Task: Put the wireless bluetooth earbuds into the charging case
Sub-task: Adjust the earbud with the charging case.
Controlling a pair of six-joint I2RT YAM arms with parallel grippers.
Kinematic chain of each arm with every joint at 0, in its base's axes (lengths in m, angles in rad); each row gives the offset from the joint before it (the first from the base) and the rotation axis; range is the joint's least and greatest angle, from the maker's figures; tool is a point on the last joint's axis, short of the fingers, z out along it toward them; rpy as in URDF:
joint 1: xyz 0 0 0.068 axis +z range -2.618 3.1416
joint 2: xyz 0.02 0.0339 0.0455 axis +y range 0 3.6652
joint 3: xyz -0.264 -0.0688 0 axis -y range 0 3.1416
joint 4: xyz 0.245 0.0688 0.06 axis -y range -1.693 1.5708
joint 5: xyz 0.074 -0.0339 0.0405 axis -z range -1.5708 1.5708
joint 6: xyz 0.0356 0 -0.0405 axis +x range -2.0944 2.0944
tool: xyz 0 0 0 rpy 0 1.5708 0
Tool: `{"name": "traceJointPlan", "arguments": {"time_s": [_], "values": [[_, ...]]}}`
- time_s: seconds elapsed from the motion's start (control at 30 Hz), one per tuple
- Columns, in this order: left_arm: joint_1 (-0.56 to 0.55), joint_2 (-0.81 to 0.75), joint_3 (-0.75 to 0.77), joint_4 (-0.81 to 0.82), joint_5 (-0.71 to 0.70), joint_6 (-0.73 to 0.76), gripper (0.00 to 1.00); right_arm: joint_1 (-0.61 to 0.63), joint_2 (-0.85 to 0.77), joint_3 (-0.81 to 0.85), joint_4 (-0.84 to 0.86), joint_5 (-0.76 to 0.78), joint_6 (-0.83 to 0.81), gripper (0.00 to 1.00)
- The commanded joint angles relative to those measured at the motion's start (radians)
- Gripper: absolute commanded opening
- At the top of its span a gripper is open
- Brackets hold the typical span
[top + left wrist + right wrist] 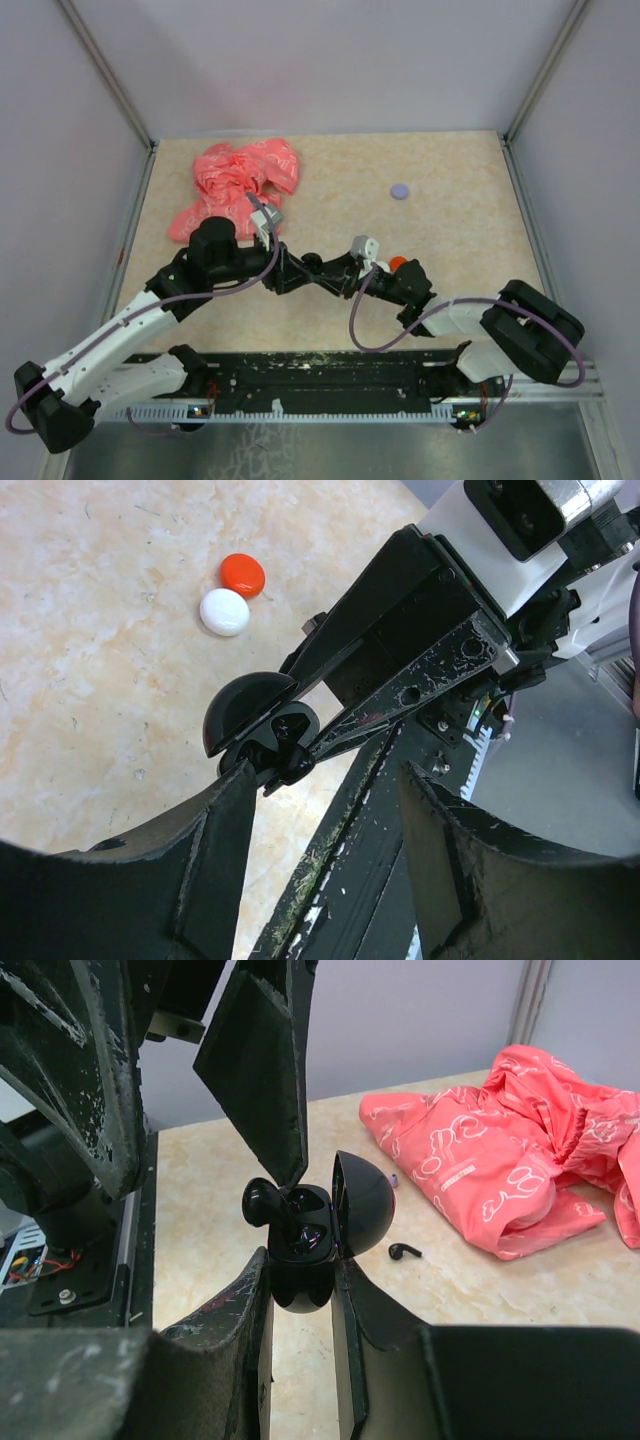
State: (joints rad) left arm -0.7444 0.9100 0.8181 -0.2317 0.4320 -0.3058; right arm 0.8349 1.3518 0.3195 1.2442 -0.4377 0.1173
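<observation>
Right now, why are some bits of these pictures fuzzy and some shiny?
Right wrist view: the right tool sits so near the lens it looks soft, and the charging case has a pale shine on its lid. Left wrist view: the bottom corners go dark, yet the white disc looks crisp. Top view: even light, faint shadows.

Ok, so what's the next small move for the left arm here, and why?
Probably nudge the left end effector down a little to press the black earbud into its socket. The bud looks perched at the rim of the open charging case, not fully seated, while the right end effector clamps the case steady.
</observation>
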Motion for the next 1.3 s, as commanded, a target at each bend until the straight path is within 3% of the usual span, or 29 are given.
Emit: {"name": "traceJointPlan", "arguments": {"time_s": [0.0, 0.43, 0.9, 1.27], "values": [[-0.001, 0.008, -0.003, 0.047, 0.045, -0.009, 0.63, -0.007, 0.010, 0.012, 0.105, -0.016, 0.022, 0.00], [-0.003, 0.003, -0.003, 0.033, 0.128, -0.055, 0.57, -0.008, 0.022, 0.018, 0.097, 0.009, 0.024, 0.00], [-0.003, 0.031, 0.001, 0.084, 0.129, -0.082, 0.57, -0.006, 0.031, 0.028, 0.076, 0.009, 0.016, 0.00], [-0.003, -0.048, 0.027, -0.052, -0.046, -0.021, 0.65, -0.007, 0.026, 0.018, 0.081, 0.015, 0.015, 0.00]]}}
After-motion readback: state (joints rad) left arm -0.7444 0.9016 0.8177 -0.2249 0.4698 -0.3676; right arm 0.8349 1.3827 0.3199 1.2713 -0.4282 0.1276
